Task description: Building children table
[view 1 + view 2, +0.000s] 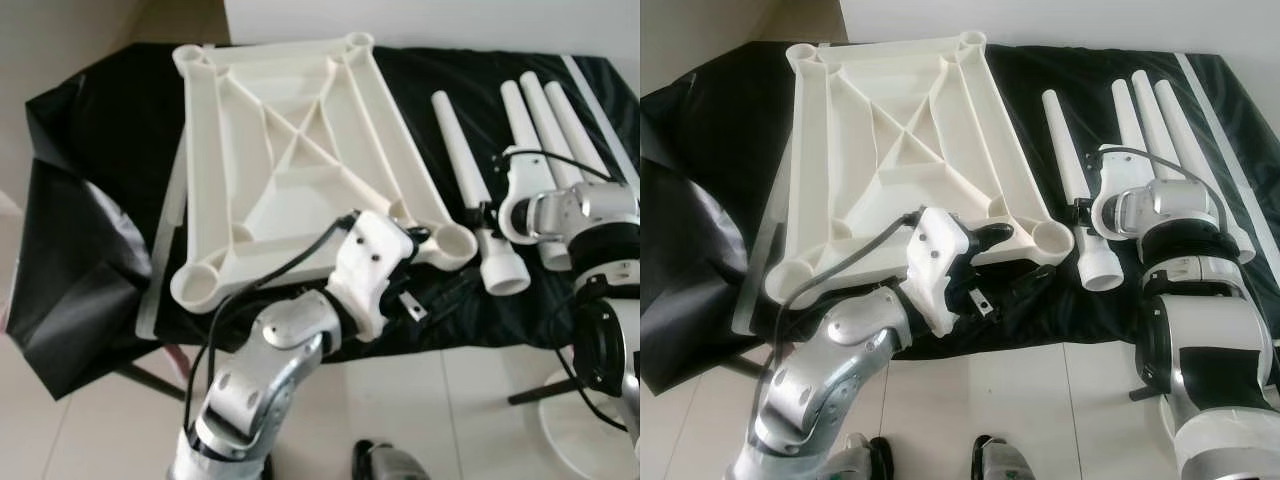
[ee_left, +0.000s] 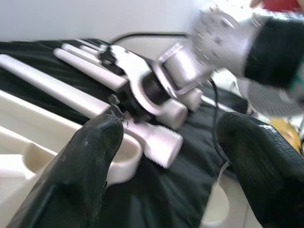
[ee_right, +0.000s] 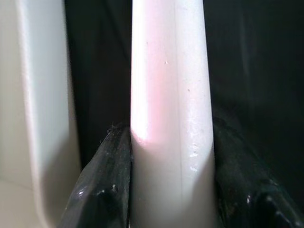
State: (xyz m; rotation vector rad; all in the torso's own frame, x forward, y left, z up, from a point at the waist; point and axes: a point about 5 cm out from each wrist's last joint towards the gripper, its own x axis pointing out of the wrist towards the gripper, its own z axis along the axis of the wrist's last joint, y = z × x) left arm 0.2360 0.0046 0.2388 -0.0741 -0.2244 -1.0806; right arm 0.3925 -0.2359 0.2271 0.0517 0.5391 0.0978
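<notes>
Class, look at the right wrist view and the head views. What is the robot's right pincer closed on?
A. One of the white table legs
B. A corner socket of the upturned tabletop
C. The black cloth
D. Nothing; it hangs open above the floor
A: in the right wrist view the two black fingers press on both sides of a white table leg, and the head view places the right pincer on that leg.

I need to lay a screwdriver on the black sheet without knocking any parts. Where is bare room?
Bare sheet lies left of the upturned tabletop, and a narrow strip between tabletop and nearest leg. Crowded at right: three more legs, with the right gripper clamping the nearest leg. The left gripper hovers open at the tabletop's near corner.
</notes>
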